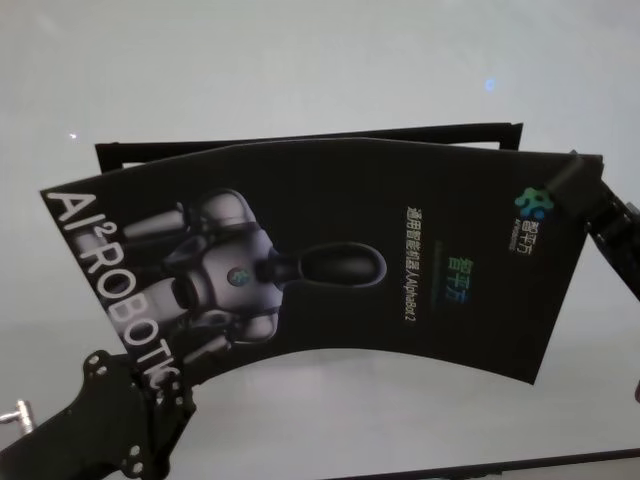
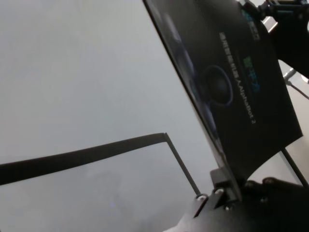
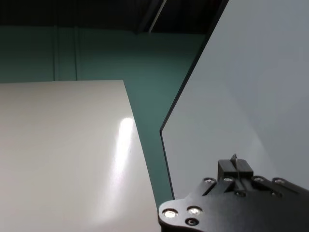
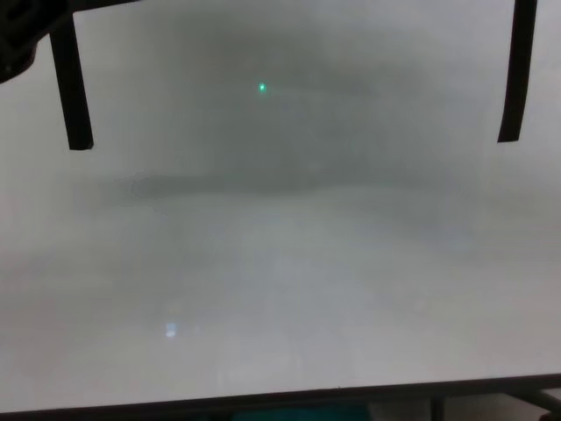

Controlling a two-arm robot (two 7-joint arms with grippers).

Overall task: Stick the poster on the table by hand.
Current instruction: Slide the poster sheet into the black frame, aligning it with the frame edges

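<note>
**Operator:** Nearest me, the left black blocky gripper [image 1: 150, 385] clamps the near-left corner of the large glossy black poster with the white-grey robot picture [image 1: 330, 265]. The sheet hangs bowed above the wide white-grey table [image 1: 300, 70], so I judge nothing is stuck yet.

**Colleague:** And the right side?

**Operator:** The right black gripper [image 1: 580, 185] pinches the poster's far-right corner, closed on its edge. Beyond lie the narrow black strips [image 1: 310, 138], a frame on the table. What remains, I think: lowering the sheet inside them and pressing it flat.
</note>
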